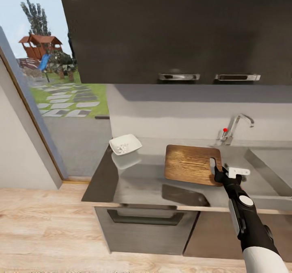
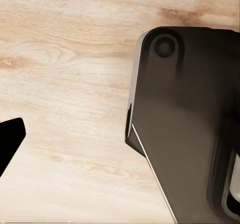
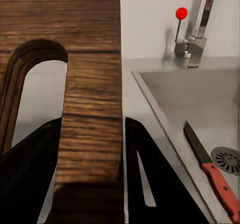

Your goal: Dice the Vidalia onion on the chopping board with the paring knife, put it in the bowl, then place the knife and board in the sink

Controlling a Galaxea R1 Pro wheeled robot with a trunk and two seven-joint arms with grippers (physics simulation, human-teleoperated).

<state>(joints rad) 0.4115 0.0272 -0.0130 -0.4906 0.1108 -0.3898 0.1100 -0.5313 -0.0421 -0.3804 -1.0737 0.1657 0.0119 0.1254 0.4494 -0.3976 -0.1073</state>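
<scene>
So the chopping board (image 1: 190,164) is the thing right now. My right claw (image 1: 221,175) has it pinched by the handle end, the strip of wood beside the slot-shaped hole sitting between my two black fingers (image 3: 30,164), pressed against either side. From the head camera the board looks tilted up off the countertop (image 1: 134,183), with a dark shadow underneath it, so I'd say it's lifted rather than lying flat.

The paring knife (image 3: 212,170) is already lying in the sink (image 3: 200,99), red handle and dark blade, just beside the round drain (image 3: 227,159). The white bowl (image 1: 125,144) sits over near the left end of the counter with pale bits in it, which I'm reading as the diced onion. So by my reckoning the dicing and the knife are done and I'm on the very last step: board into the sink.

Next move is basically carry it to my right, past the counter edge and over the basin, then lower it and let go. Things to watch: the chrome tap (image 1: 237,126) stands right behind that path, and the knife is down there, so I'd try to set the board beside it.

My left claw, can't tell: its wrist camera gives me wooden floor (image 2: 65,84) and a dark chunk of the robot's body (image 2: 190,119).
</scene>
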